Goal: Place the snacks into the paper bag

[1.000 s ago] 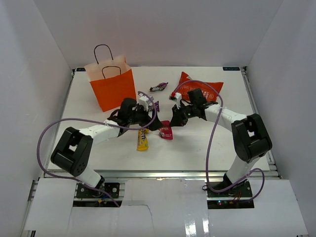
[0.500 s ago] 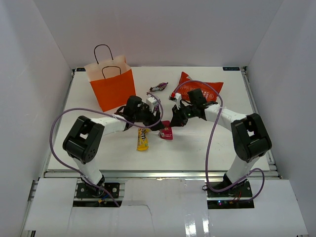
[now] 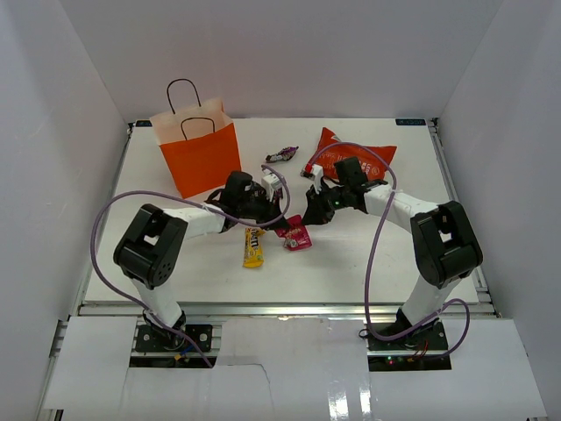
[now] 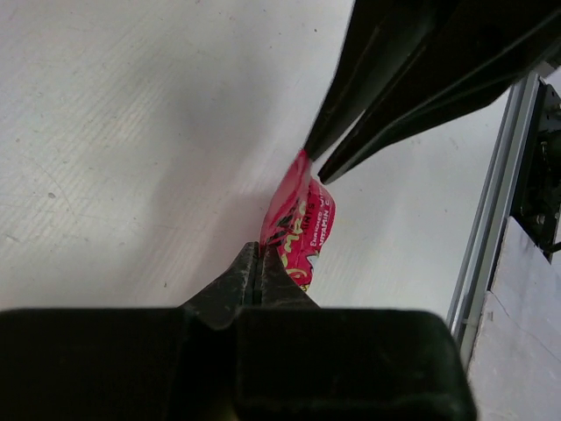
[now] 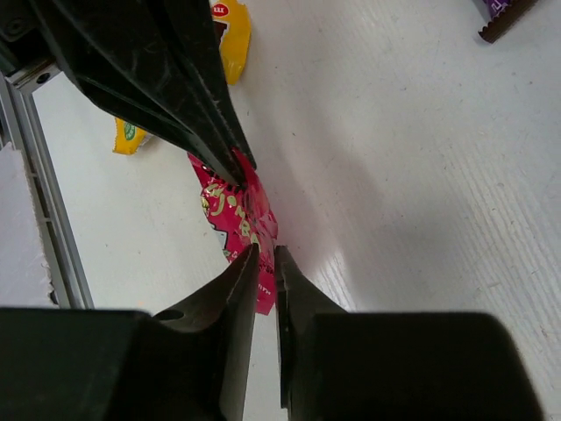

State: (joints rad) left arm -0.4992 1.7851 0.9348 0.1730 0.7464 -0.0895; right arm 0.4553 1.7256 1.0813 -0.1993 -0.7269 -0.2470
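A small pink candy packet (image 3: 296,233) hangs between both grippers at mid-table. My left gripper (image 4: 259,263) is shut on one edge of this pink packet (image 4: 302,232). My right gripper (image 5: 266,254) faces it from the other side, jaws a narrow slit apart, with the pink packet (image 5: 230,210) just past its tips. The yellow packet (image 3: 253,247) lies beside them, a dark purple packet (image 3: 281,154) further back. Behind the right arm lies the red chip bag (image 3: 351,158). The orange paper bag (image 3: 200,153) stands upright at the back left.
White walls enclose the table on three sides. A metal rail (image 4: 491,202) runs along the table's near edge. Purple cables loop (image 3: 105,237) from both arms. In the right wrist view the yellow packet (image 5: 232,26) lies close behind the left gripper's fingers (image 5: 175,79).
My left gripper has swung in and shut on the pink packet. My right gripper's jaws, shut before, have parted a little. The packet has shifted slightly to the right.
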